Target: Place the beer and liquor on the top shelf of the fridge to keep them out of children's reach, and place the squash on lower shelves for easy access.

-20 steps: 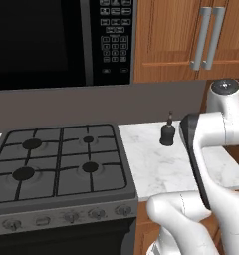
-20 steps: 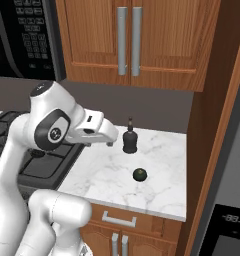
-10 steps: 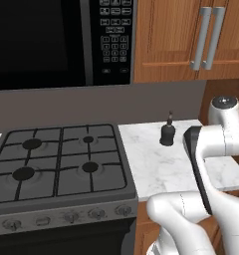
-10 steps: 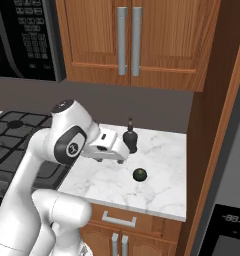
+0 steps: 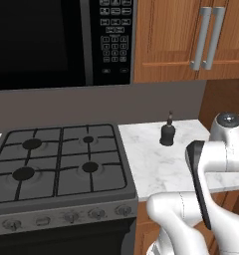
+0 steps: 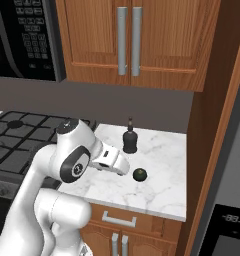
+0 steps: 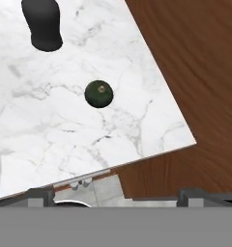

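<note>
The squash is a small dark green ball lying on the white marble counter; it also lies near the counter's front in the right base view. The liquor, a squat dark bottle, stands upright behind it, and I see it too in the left base view and the hand view. My gripper hovers above the counter just left of the squash, open with nothing between its fingers. The beer and the fridge shelves are out of view. The grey fridge is at the far right.
A gas stove sits left of the counter, with a microwave above it. Wooden cabinets hang over the counter. A tall wooden panel closes the counter's right side. The counter's front edge is close to the squash.
My arm has swung down and to the right, bringing the hand lower over the counter and nearer the squash. The gripper stays open. The bottle and squash have not moved.
</note>
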